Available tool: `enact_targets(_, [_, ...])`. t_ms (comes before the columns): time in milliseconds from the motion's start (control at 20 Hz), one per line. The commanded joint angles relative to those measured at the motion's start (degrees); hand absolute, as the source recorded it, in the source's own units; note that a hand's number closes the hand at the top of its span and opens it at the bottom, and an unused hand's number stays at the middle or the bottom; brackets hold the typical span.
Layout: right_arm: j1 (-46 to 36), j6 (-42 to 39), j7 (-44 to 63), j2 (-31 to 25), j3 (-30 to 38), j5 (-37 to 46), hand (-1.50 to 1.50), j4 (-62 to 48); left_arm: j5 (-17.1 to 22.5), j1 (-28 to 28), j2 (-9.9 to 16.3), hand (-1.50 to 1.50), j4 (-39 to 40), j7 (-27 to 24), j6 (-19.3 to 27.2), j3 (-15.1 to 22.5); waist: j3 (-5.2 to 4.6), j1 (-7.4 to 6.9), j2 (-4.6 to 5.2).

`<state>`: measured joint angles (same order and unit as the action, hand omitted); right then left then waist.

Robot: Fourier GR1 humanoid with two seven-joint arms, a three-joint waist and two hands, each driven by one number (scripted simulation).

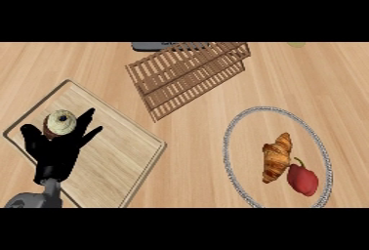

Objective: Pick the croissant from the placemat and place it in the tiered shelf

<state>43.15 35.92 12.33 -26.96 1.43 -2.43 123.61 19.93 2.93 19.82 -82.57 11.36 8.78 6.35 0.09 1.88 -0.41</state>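
A golden-brown croissant [276, 157] lies on a round clear placemat with a beaded rim [238, 122] at the right of the counter. A red pepper [302, 178] lies touching the croissant's lower right side. The wooden slatted tiered shelf [189, 74] stands at the top centre. My left hand [56, 146] is held open over the wooden board at the left, fingers spread upward, far from the croissant. My right hand shows nowhere in the head view.
A wooden cutting board [108, 161] lies at the left with a frosted cupcake [60, 123] on it, just beyond my left hand's fingers. A grey object [151, 46] peeks out behind the shelf, and a pale green thing [297, 44] sits at the top edge.
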Motion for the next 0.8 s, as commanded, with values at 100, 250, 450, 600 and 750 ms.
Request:
enact_targets(100, [4.26,0.31,19.35,-7.49,-2.26,8.01,-1.5,12.62,-1.28,-1.13,-0.98,0.0,4.31,1.96,0.17,1.62,-0.45,-2.43,1.15])
enact_targets(250, [0.66,2.21,31.5,-9.33,-0.78,11.33,-1.5,13.67,-1.13,0.61,0.01,0.0,2.93,4.83,-0.32,2.03,-0.46,-4.12,1.63])
enact_targets(450, [-3.08,2.53,44.15,-11.75,1.16,16.6,-1.5,15.03,-1.74,-0.1,-0.14,0.0,3.42,2.92,-0.75,2.04,-0.46,-4.93,1.69])
enact_targets(600, [-4.12,0.73,51.82,-12.82,-1.23,22.02,-1.5,13.57,-1.34,2.49,-0.13,0.0,3.83,3.96,-0.6,1.35,-0.5,-5.02,1.85])
enact_targets(750, [-11.74,-2.49,59.49,-14.98,-0.5,20.77,-1.5,11.64,-2.86,3.48,-2.07,0.0,6.32,2.45,0.09,2.79,-0.48,-5.51,2.11])
